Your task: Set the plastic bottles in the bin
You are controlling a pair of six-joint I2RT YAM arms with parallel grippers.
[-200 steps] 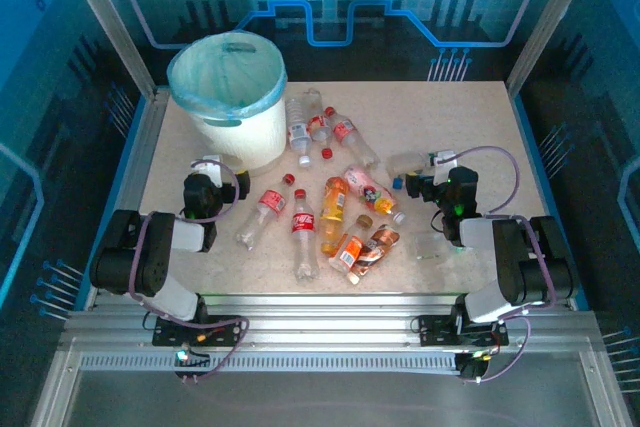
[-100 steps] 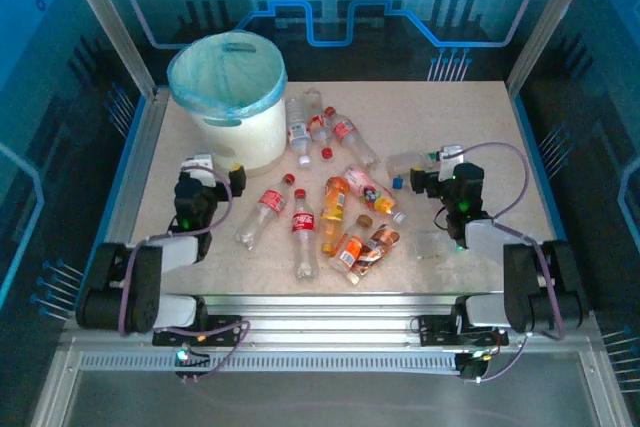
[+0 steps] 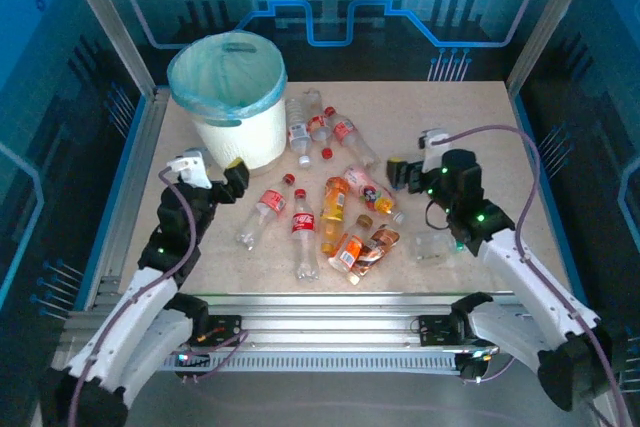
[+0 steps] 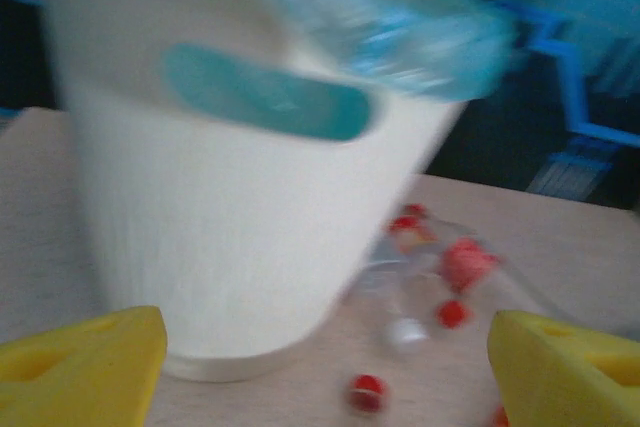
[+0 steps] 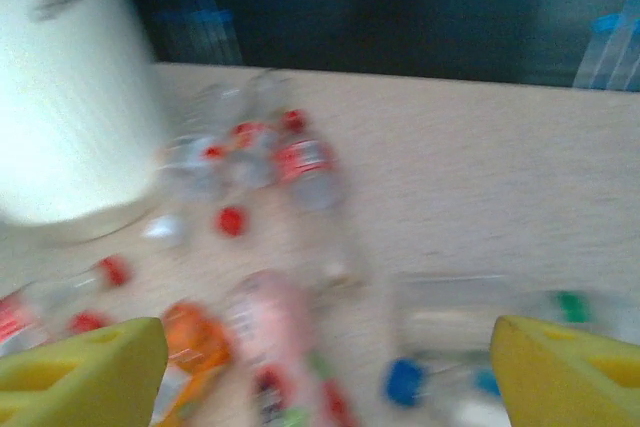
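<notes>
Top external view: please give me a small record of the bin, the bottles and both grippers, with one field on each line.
bin: white bucket with light-blue bag, upright, far left part of the table
plastic bottles: lying on the table, some beside the bin, most in the middle
left gripper: open, empty, near the bin's base
right gripper: open, empty, right of the middle bottles
bottles inside bin: cannot tell

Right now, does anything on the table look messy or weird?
Yes. The plastic bottles lie tipped over in a jumble on the table, and what looks like a loose red cap sits near the bin.
</notes>
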